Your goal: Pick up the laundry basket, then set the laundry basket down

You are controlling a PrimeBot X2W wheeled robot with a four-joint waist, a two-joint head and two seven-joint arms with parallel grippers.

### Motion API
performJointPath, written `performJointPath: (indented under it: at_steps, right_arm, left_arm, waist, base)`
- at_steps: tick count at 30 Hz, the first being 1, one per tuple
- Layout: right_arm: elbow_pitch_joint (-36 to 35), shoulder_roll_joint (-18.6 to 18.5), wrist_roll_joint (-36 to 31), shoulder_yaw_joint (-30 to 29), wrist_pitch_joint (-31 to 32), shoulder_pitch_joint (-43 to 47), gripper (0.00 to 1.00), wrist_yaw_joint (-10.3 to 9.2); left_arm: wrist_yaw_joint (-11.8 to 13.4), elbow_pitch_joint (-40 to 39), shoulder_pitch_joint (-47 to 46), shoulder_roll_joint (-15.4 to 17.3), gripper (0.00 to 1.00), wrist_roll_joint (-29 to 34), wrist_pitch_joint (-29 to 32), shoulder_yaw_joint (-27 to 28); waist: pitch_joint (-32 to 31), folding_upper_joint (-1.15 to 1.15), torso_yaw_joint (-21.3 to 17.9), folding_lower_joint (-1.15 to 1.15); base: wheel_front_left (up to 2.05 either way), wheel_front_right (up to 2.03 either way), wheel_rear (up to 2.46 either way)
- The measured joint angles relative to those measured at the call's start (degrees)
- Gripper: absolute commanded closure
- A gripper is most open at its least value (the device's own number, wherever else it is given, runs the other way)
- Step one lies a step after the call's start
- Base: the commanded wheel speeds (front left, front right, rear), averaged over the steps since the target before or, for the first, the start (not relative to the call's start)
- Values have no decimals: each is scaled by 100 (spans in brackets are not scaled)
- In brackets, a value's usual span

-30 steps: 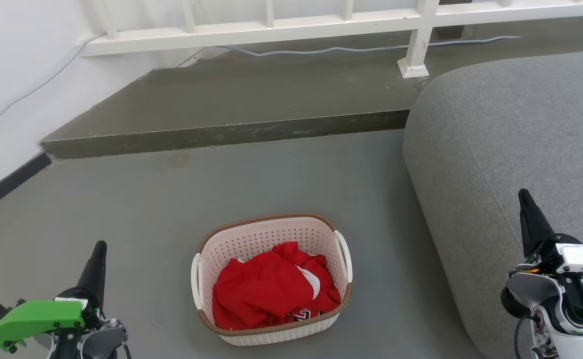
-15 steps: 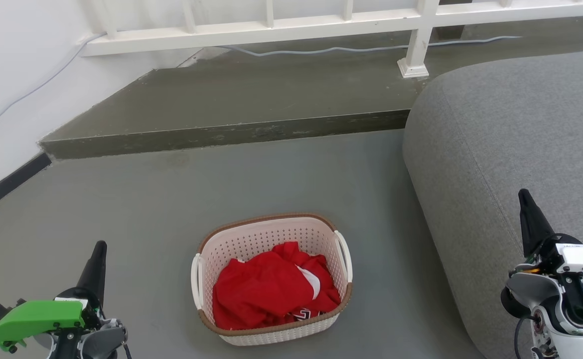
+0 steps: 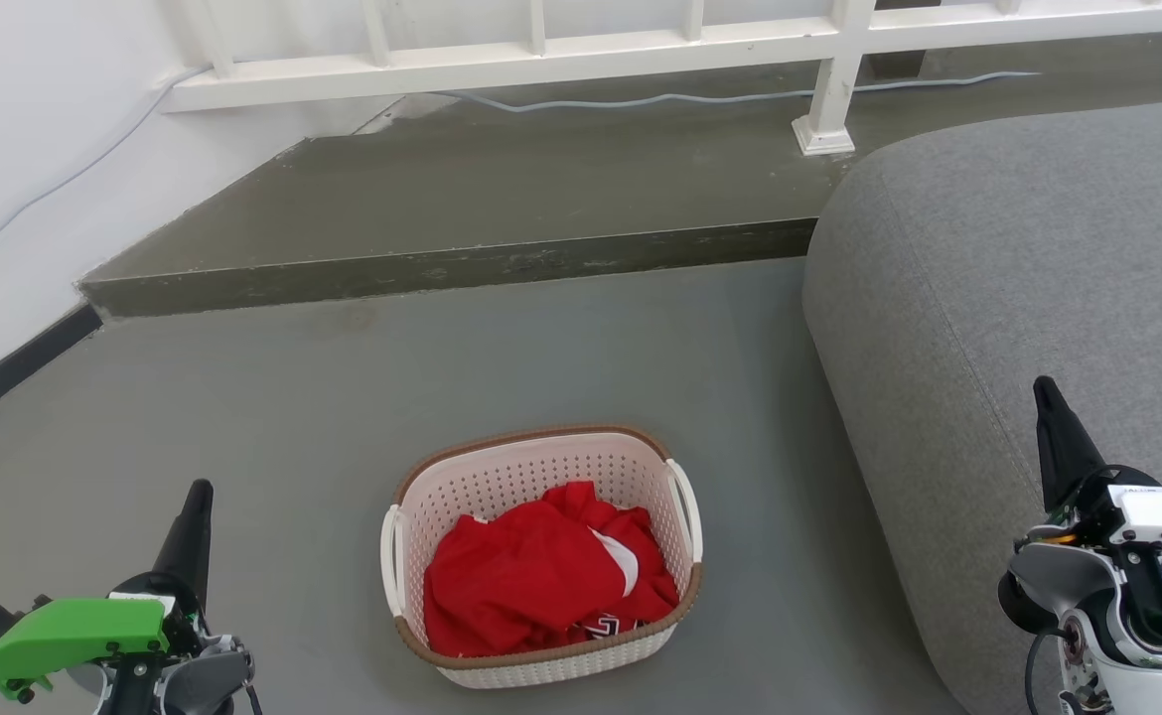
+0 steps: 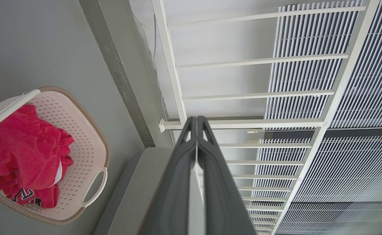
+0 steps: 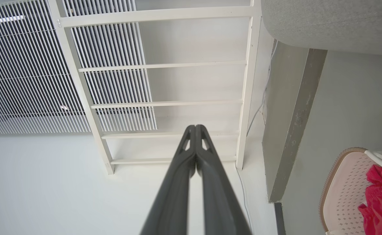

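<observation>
The laundry basket point(image 3: 541, 467) stands on the grey floor in the lower middle of the head view, cream and perforated with a brown rim and white side handles. A red garment point(image 3: 531, 576) lies crumpled inside it. My left gripper point(image 3: 199, 489) is shut and empty, well to the basket's left. My right gripper point(image 3: 1042, 383) is shut too, off to the right in front of the sofa. In the left wrist view the laundry basket point(image 4: 89, 130) sits at the lower left, beside my left gripper point(image 4: 197, 118). The right wrist view catches the laundry basket point(image 5: 341, 189) at its lower right, away from my right gripper point(image 5: 196, 126).
A grey sofa point(image 3: 1028, 278) bulks up on the right, close to the basket. Beyond the basket a raised step point(image 3: 442, 268) crosses the floor, with a white railing point(image 3: 829, 89) and a cable point(image 3: 641, 99) on it. A white wall point(image 3: 25, 149) closes the left side.
</observation>
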Motion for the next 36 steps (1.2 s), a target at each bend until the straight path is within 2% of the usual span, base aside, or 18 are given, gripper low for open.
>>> performJointPath:
  at_steps: [36]
  right_arm:
    - [0, 3, -1, -4, 1, 0, 100, 0]
  left_arm:
    - [0, -1, 0, 0, 100, 0, -1, 0]
  waist:
    - [0, 0, 0, 0]
  base:
    - [0, 0, 0]
